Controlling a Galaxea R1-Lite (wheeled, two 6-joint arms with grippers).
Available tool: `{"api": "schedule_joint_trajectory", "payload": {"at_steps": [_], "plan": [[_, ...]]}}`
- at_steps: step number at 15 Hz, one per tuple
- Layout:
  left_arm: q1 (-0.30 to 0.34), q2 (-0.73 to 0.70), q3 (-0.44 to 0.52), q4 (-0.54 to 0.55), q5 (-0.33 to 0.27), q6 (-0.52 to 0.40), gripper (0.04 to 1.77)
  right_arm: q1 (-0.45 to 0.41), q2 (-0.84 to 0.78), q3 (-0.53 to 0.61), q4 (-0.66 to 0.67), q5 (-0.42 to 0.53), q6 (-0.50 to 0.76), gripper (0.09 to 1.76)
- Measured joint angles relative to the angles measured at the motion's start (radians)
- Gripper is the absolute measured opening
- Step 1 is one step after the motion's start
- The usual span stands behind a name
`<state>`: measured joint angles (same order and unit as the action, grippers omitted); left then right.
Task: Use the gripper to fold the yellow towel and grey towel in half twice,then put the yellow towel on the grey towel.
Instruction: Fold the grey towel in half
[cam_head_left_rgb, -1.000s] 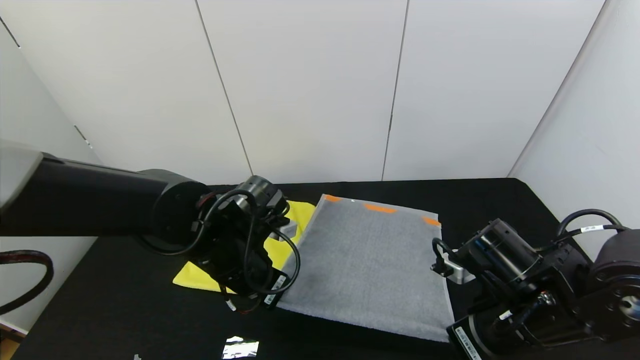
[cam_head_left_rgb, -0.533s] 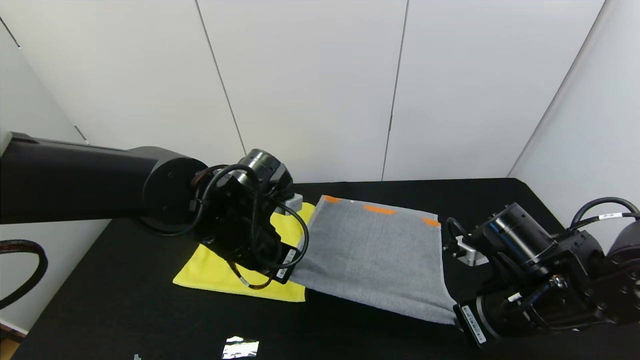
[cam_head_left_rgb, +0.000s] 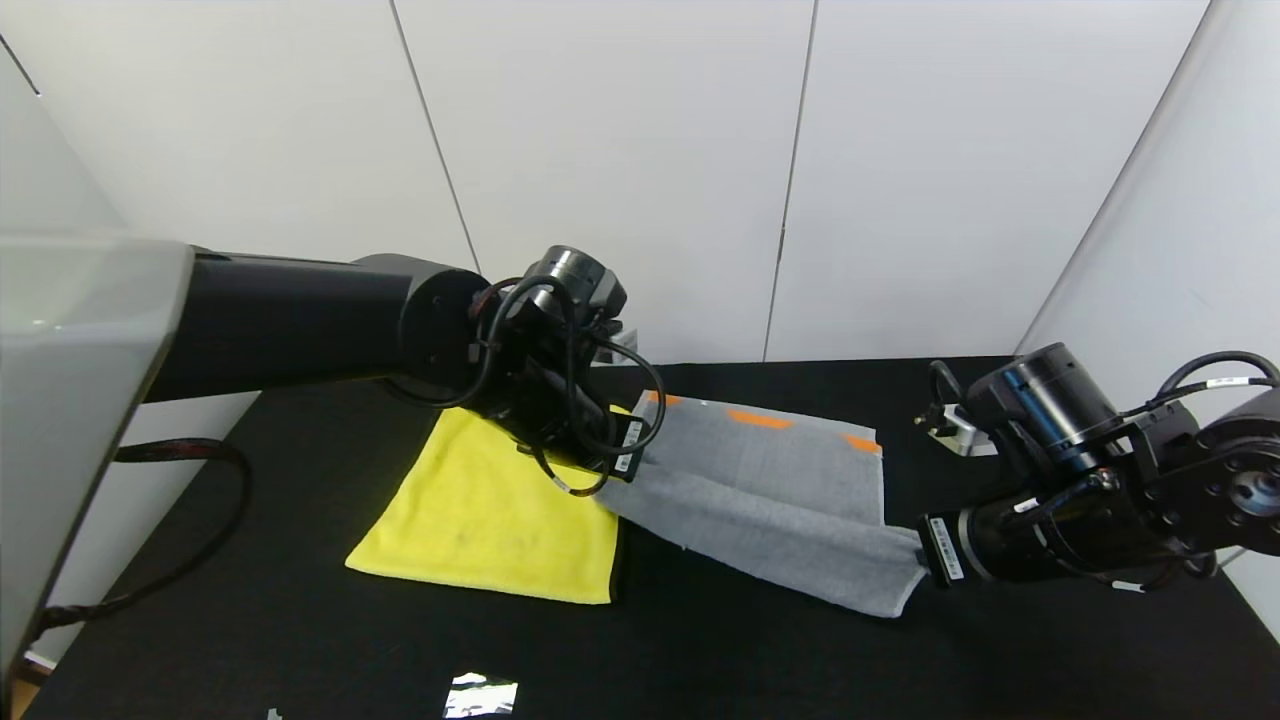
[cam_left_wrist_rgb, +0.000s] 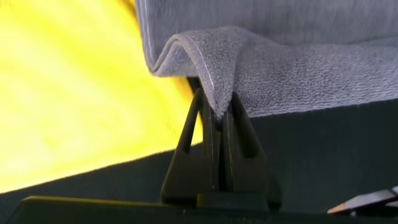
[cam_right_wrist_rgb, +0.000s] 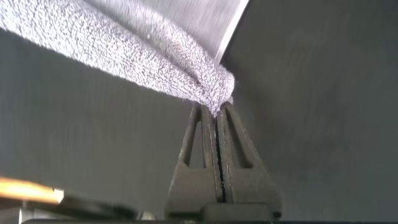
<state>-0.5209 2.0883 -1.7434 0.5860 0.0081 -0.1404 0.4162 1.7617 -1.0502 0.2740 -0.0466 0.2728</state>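
Because each near corner of the grey towel (cam_head_left_rgb: 770, 500) is pinched in closed jaws, left gripper (cam_left_wrist_rgb: 217, 118) and right gripper (cam_right_wrist_rgb: 216, 115) lift that edge toward the far orange-marked end; the yellow towel (cam_head_left_rgb: 490, 510) lies flat alongside

The yellow towel (cam_head_left_rgb: 495, 520) lies flat and spread on the black table, lower left of centre in the head view, a thin dark binding along its right edge. Just beside it to the right, the grey towel (cam_head_left_rgb: 770, 500) has its near edge lifted off the table and hanging, its orange-marked far end lying flat toward the wall.
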Motion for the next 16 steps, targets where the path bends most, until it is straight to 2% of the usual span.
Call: {"api": "schedule_joint_trajectory", "payload": {"at_steps": [8, 16], "plan": [[0.014, 0.166, -0.229, -0.024, 0.002, -0.043, 0.14, -0.07, 0.135, -0.071, -0.163, -0.031, -0.002, 0.13], [0.047, 0.25, -0.246, -0.165, -0.001, -0.081, 0.14, -0.107, 0.217, -0.072, -0.29, -0.057, 0.0, 0.13]]}}
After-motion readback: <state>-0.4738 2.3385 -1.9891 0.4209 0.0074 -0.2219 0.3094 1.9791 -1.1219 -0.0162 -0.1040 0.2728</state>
